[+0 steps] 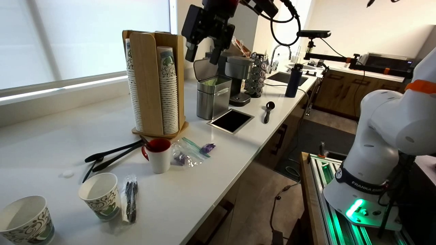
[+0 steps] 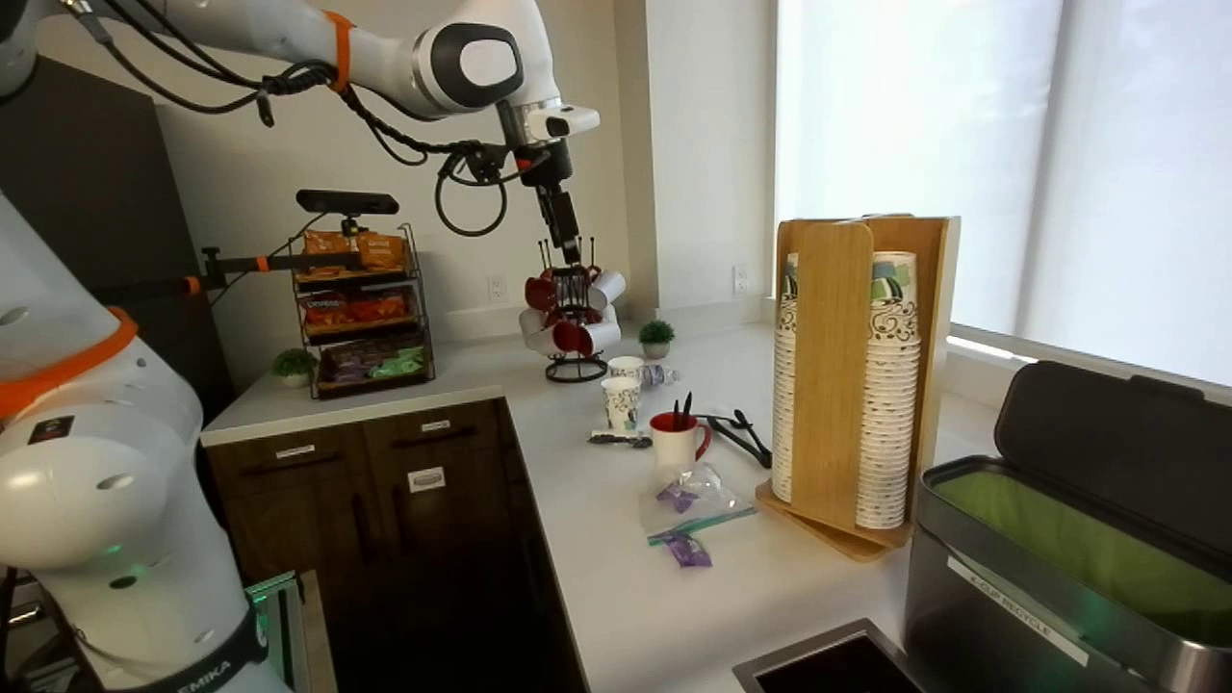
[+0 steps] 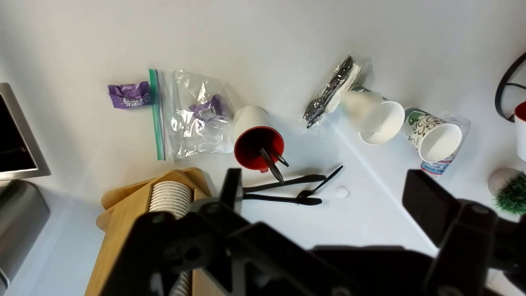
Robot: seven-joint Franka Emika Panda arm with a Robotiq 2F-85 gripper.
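Wrist view, left to right: purple packet point(image 3: 130, 95) loose against the green edge of a zip bag point(image 3: 181, 135), flat as little fills it; red-lined mug point(image 3: 248, 117) upright, propping two dark handles point(image 3: 272, 166) that lean on its rim; black utensils point(image 3: 306, 179) lie on the counter point(image 3: 361, 222) just beside the mug, framed by the gripper point(image 3: 328, 195), which hangs well above, touching nothing; jaws wide, nothing held; wrapped cutlery point(image 3: 331, 92) farther along, presumably sealed to stay clean; then one paper cup point(image 3: 385, 122) and a second cup point(image 3: 427, 128), near each other, both standing mouth up on their own bases.
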